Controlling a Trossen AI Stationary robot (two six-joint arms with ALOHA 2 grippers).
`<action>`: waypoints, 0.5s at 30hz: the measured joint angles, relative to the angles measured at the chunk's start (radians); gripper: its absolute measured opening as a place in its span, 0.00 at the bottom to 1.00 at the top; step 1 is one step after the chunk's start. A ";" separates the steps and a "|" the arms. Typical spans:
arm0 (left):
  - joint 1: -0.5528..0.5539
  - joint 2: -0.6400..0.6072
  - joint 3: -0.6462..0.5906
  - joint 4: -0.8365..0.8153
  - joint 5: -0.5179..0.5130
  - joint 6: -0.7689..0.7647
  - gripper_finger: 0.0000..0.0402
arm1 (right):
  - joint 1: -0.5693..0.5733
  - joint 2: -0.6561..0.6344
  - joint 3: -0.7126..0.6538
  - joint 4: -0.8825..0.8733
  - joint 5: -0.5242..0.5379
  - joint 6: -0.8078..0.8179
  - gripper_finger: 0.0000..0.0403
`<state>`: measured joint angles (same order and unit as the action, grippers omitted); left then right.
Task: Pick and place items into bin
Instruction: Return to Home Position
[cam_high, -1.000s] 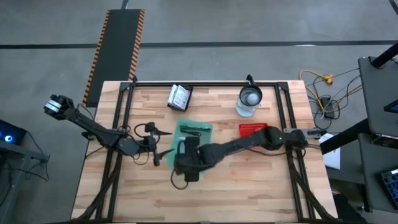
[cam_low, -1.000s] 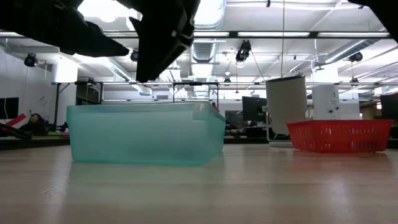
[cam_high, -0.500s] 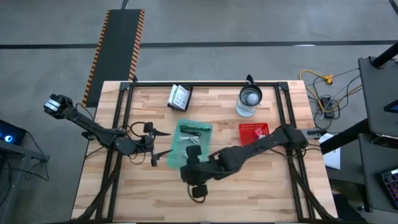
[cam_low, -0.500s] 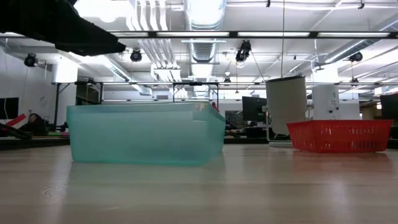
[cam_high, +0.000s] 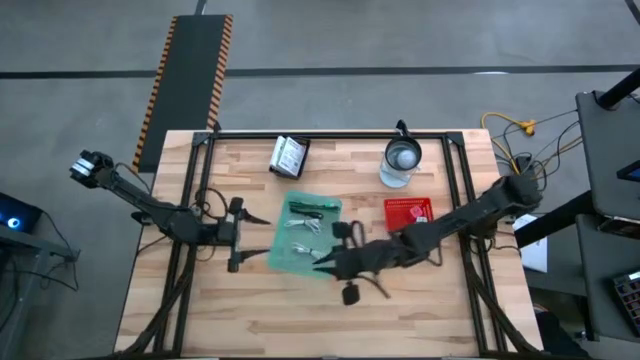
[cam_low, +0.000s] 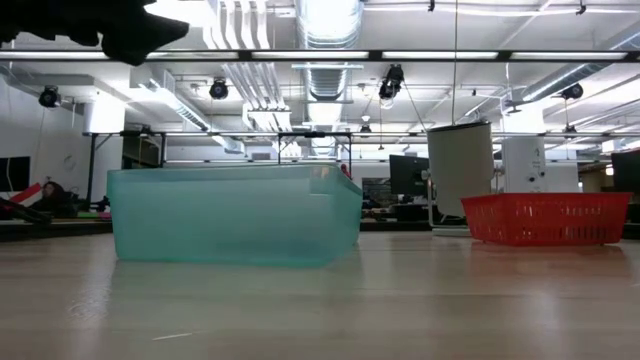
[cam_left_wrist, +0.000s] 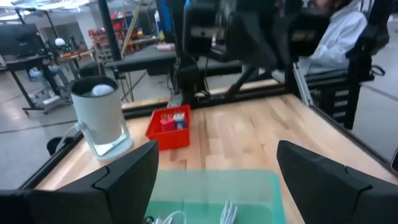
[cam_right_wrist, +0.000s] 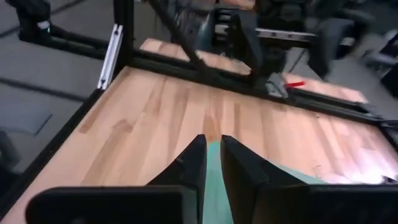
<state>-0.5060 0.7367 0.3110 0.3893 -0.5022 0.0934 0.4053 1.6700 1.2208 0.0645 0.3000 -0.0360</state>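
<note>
One green bin (cam_low: 230, 215), one red basket (cam_low: 545, 218), one glass jug (cam_high: 401, 160), two packets (cam_high: 288, 156) and two arms (cam_high: 160, 208).

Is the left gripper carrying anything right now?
No, the left gripper has its fingers spread wide with nothing between them, the green bin showing beyond.

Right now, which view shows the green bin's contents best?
The high view: it looks straight down into the bin, showing white cables and a dark pen. Low view shows only its wall; left wrist its far part; right wrist a sliver.
</note>
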 joint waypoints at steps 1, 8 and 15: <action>0.000 -0.011 -0.002 0.000 0.000 0.000 0.77 | 0.001 -0.029 -0.057 0.049 0.017 -0.002 0.09; 0.000 -0.049 -0.008 0.012 0.001 0.023 0.76 | -0.001 -0.208 -0.406 0.397 0.073 -0.028 0.08; 0.001 0.019 -0.009 0.106 0.004 0.058 0.61 | -0.001 -0.321 -0.609 0.575 0.099 -0.047 0.08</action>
<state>-0.5052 0.7555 0.3023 0.4956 -0.4980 0.1510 0.4045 1.3488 0.6119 0.6396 0.3993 -0.0827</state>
